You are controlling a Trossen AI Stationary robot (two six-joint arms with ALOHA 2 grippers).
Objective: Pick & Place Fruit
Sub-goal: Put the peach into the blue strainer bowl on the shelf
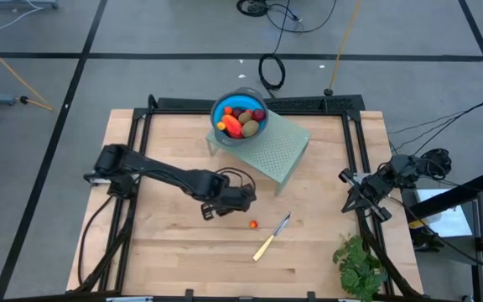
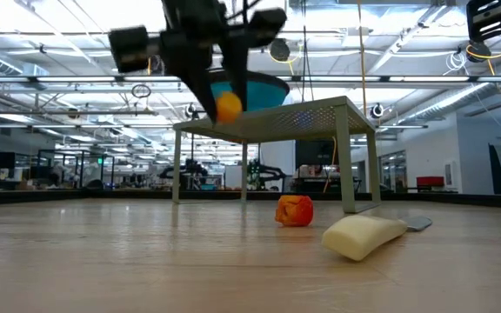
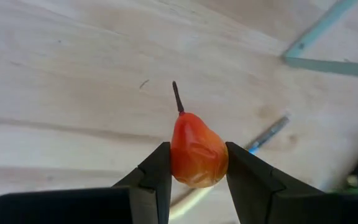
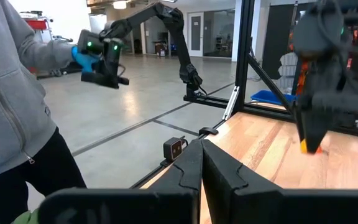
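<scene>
While the left gripper (image 3: 197, 180) hangs above the middle of the wooden bench (image 1: 174, 260), its jaws are closed on a small orange-red pear-shaped fruit (image 3: 197, 150) with a dark stem, lifted clear of the bench top. Most of the other fruit (image 1: 241, 122) — red, orange and brownish-green pieces — lies in the blue bowl (image 1: 220, 107), which stands on a pale green perforated stand (image 1: 283, 151) at the far side of the bench. One tiny orange-red piece (image 1: 253, 224) rests on the bench, just beside the pale-handled knife (image 1: 271, 237). A leafy green bunch (image 1: 360, 264) lies at the near right corner. The right gripper (image 4: 199, 163) waits at the right edge of the bench, its jaws pressed together and holding nothing.
</scene>
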